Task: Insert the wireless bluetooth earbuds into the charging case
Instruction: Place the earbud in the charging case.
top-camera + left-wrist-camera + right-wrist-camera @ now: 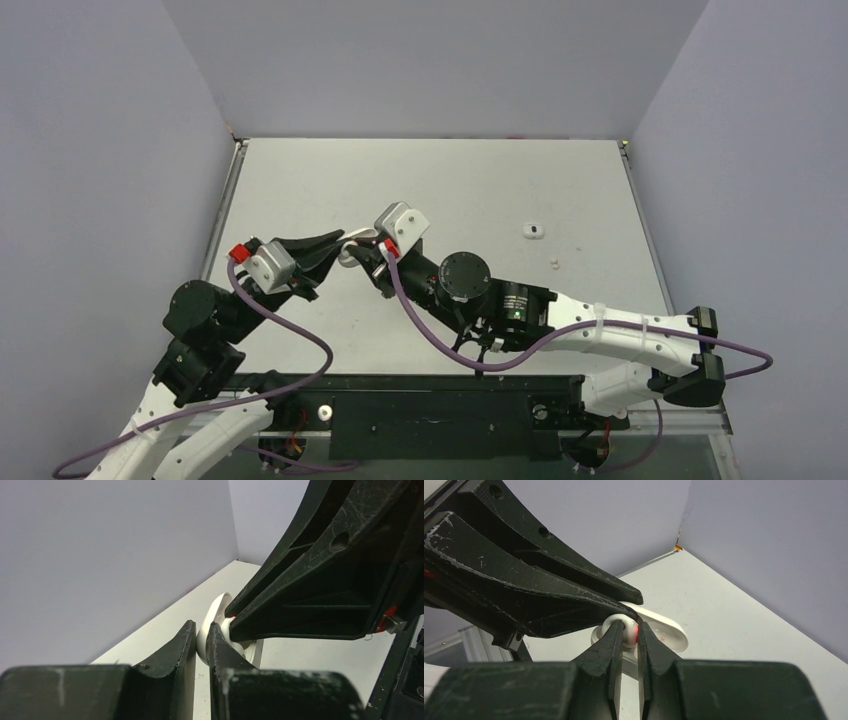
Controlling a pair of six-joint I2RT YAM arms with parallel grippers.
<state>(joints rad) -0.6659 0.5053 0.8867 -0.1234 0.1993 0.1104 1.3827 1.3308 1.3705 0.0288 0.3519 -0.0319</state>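
Tabletop [450, 180] of pale grey, walled on three sides, lay beneath the left arm [205, 320] and right arm [610, 330], which met left of centre. Left gripper [201, 634] was all but closed, its fingers pinching the rim of the charging case [667, 630]. Right gripper [630, 628], reaching in from the right, was narrowed to a slit around one earbud [627, 633], a white rounded bead with a red spot, pressed against the case. The glossy white case appeared open. From the right wrist camera its oval half stretched rightward and away from the fingers, while the left wrist camera caught it edge-on, tilted upward. A faint reddish mark on its inner face was too small to read. From above, fingers and camera mounts covered most of the case, and it was held well clear of the table. Its sockets were hidden. Well apart, on the right half of the table, lay a second earbud [533, 231] with a dark patch. Nearer the arms lay a white speck [553, 265] too small to identify.
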